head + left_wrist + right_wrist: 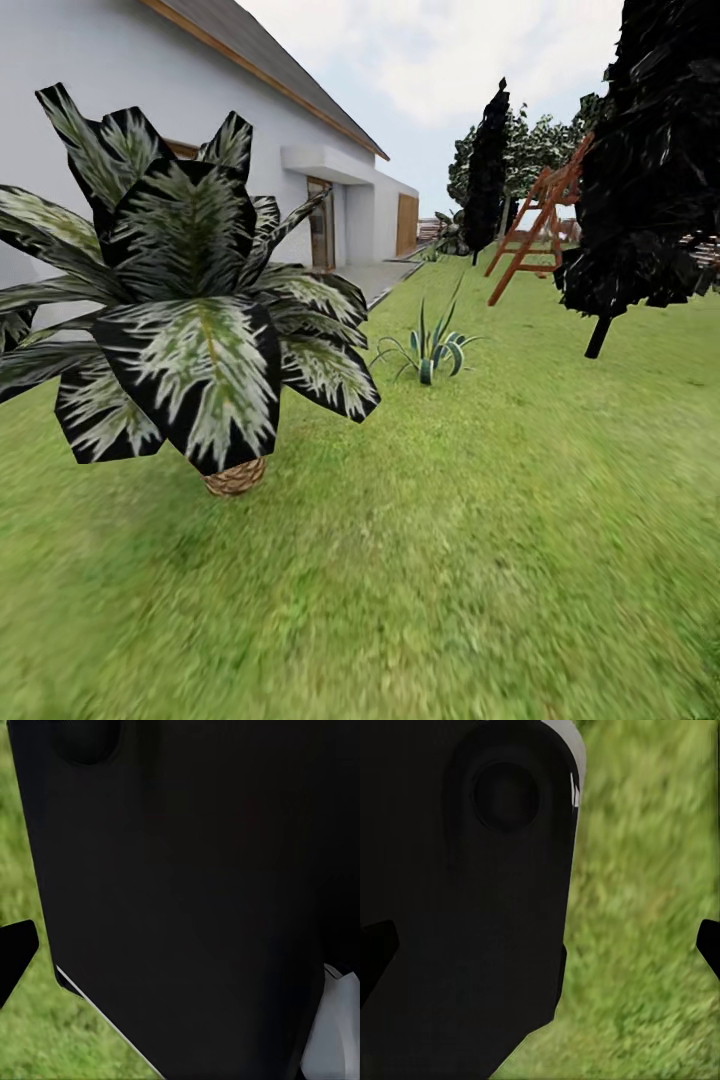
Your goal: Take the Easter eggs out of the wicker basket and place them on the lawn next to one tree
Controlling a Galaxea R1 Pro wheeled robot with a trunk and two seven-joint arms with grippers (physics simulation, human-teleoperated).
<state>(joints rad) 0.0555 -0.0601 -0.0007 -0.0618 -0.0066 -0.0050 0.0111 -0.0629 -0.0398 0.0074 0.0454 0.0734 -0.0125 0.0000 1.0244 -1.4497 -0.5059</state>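
Note:
The Easter eggs and the wicker basket are out of view. Bright green lawn (pixel 480 560) stretches ahead in the head view. Leafy green tree crowns (pixel 540 140) rise far back in the garden; their trunks are hidden. In the right wrist view my right gripper (pixel 541 949) is open, its black fingertips (pixel 375 952) wide apart and nothing between them, with the robot's dark body and grass behind. In the left wrist view my left gripper (pixel 180 952) shows one fingertip (pixel 15 952) spread to the frame's edge against the grass.
A short palm (pixel 190 300) with striped leaves stands close on the left. A white house (pixel 100 60) runs along the left. A spiky plant (pixel 432 350) sits mid-lawn. Dark conifers (pixel 650 150) and a wooden ladder frame (pixel 530 225) stand at the right and back.

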